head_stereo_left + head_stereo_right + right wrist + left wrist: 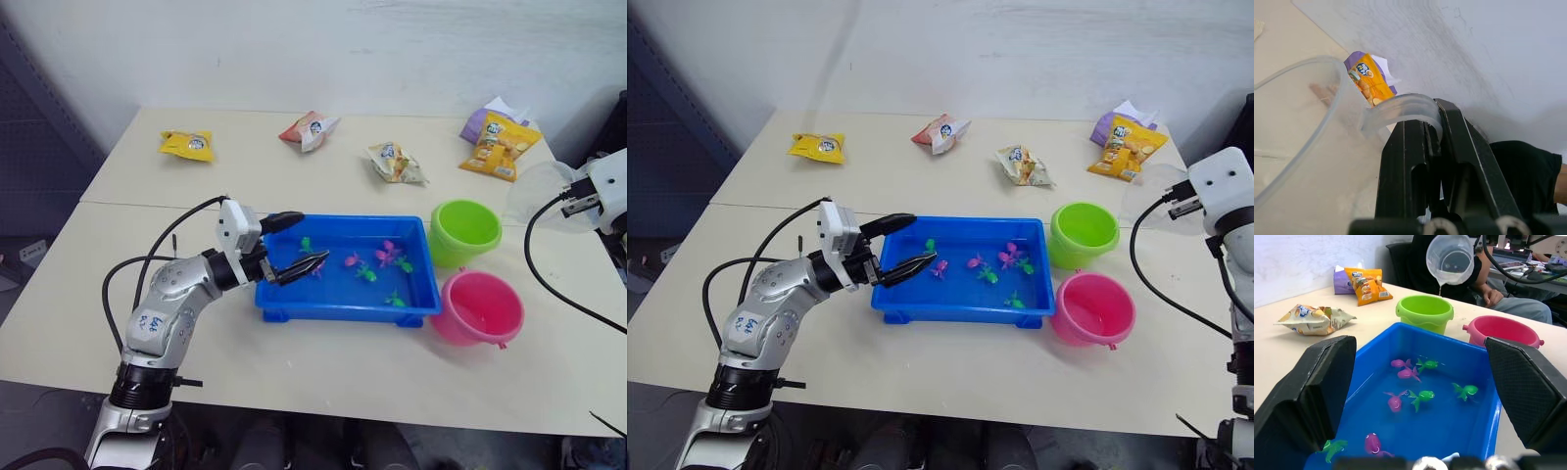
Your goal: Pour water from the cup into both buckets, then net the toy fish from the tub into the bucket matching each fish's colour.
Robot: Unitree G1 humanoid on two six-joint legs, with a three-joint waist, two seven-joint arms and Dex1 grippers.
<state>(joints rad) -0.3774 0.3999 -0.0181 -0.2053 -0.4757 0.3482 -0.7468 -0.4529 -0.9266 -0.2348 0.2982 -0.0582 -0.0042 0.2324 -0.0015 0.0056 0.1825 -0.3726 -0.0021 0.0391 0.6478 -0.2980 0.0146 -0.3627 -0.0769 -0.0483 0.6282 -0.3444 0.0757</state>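
Head views: our left tool (294, 245) gapes wide over the tub's (345, 299) left end; tub mid-surface, green bucket (464, 230) and pink bucket (480, 308) beside its right end.

Left wrist view: toy fish (1422, 395) float in the tub; the tilted cup (1450, 258) trickles water above the green bucket.

Right wrist view: our right tool (1436, 142) clamps the cup's handle (1400, 110).

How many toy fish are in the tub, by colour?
Pink fish: 4
Green fish: 4
Total: 8
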